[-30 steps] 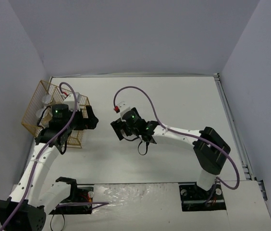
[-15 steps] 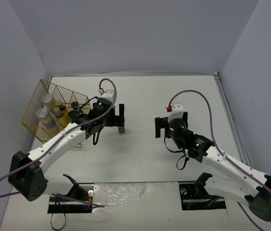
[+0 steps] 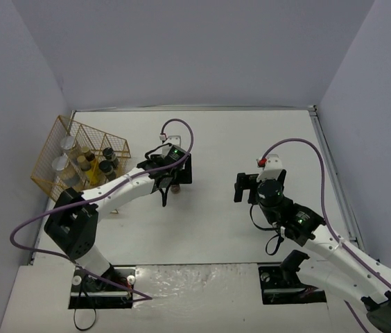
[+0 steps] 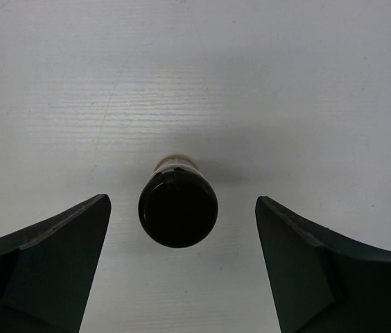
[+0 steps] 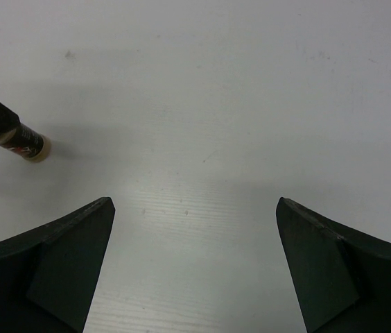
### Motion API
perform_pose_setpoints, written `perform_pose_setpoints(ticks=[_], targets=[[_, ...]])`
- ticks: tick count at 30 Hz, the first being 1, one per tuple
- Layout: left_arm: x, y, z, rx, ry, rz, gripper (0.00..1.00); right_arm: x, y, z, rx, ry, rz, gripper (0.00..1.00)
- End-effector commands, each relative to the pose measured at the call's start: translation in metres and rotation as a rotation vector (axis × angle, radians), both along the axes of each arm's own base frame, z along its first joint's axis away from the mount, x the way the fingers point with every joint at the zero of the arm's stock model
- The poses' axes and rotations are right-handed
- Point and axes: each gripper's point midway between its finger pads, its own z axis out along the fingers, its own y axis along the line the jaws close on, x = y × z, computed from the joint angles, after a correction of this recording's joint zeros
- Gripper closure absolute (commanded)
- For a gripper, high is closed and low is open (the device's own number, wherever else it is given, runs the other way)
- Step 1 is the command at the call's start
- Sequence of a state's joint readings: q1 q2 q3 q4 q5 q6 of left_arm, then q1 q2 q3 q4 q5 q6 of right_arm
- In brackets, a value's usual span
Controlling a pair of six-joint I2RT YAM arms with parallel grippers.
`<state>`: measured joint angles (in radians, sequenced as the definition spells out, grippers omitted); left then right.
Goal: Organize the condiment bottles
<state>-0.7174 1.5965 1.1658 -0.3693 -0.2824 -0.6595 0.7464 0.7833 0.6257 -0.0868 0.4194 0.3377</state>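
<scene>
One black-lidded jar is standing upright on the table, well apart from the wire rack. The left gripper is hovering over it, jaws spread wide; the right gripper is hanging open off to the side. Closing centred, the fingers are probably not risking tipping the jar over.

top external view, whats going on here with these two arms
The left gripper is open above a lone black-lidded jar that stands upright on the table, with one finger to each side and not touching it. The other condiment bottles sit in the gold wire rack at the table's left edge. The right gripper is open over bare table, holding nothing.
</scene>
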Motion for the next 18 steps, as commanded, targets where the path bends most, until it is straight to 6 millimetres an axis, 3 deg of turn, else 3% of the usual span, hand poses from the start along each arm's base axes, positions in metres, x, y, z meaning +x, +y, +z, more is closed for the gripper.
perform_pose_setpoints(ticks=[1, 8, 12, 15, 18], targets=[[0.014, -0.012, 0.023, -0.045, -0.065, 0.049, 0.31, 0.006, -0.003, 0.008, 0.028, -0.035, -0.041, 0.00], [0.010, -0.007, 0.024, -0.029, -0.060, 0.058, 0.71, 0.003, -0.007, 0.010, 0.040, -0.050, -0.044, 0.00], [0.002, 0.001, 0.036, -0.026, -0.064, 0.065, 0.90, 0.003, -0.007, 0.009, 0.037, -0.049, -0.041, 0.00], [-0.005, 0.016, 0.054, -0.013, -0.090, 0.081, 0.97, 0.003, -0.007, 0.010, 0.033, -0.049, -0.040, 0.00], [-0.014, 0.047, 0.082, 0.014, -0.130, 0.117, 0.98, 0.004, -0.006, 0.011, 0.029, -0.050, -0.036, 0.00]])
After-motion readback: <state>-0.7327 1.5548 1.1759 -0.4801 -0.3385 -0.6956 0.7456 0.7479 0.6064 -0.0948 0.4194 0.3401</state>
